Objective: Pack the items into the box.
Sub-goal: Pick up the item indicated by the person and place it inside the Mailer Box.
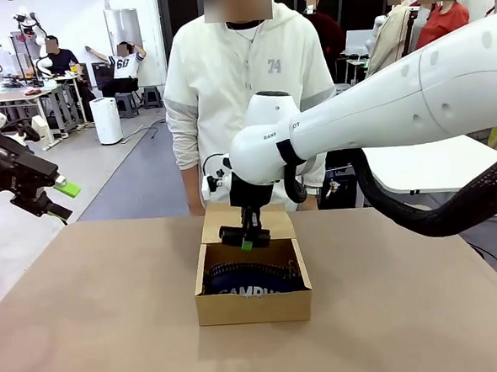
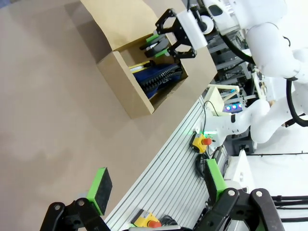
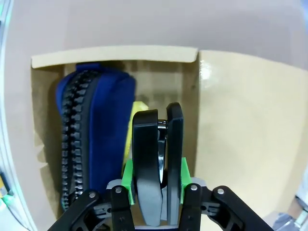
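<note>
Stapler is hanging in the front view, pinched by the right claw just above the rear half of the box at mid-desk. The pouch is lying along the box's near wall, and the left claw is waiting spread wide past the desk's left edge, well apart. Left wrist view is showing the yellow stick lying beside the pouch. Right wrist view is looking down on a stapler held roughly level across the fingers, with the free strip between stick and hinge-side wall lying directly beneath it.
</note>
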You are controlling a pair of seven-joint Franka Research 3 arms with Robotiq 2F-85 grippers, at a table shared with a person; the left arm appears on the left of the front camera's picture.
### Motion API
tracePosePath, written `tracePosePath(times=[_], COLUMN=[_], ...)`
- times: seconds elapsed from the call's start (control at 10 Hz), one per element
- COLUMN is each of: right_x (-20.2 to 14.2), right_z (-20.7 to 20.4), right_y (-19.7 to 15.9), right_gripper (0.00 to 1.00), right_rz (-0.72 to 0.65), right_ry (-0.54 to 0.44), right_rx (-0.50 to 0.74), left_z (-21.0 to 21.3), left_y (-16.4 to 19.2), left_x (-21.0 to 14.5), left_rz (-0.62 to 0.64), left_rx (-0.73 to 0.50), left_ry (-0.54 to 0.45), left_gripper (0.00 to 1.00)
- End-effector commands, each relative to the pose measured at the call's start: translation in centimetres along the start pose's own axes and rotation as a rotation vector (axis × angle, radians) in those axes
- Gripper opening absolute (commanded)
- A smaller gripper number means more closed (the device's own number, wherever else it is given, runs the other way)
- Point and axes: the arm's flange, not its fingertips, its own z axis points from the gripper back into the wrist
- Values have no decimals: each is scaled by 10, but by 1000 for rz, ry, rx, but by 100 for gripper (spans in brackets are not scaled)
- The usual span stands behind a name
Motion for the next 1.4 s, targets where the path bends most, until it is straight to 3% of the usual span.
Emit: tracePosePath(times=[0.0,0.5,0.7,1.3], right_x=[4,2,-1,-5], right_z=[9,0,3,4], right_y=[2,5,3,3], right_gripper=[0,0,100,100], right_rz=[-37,-70,-79,-103], right_ry=[48,92,92,92], right_rx=[45,76,86,77], left_z=[3,3,3,3], left_y=[1,1,1,1], left_x=[-2,-2,-2,-2], left_rz=[-13,-13,-13,-13], left_rx=[-7,-7,-7,-7], left_ry=[7,7,7,7], left_gripper=[100,100,100,100])
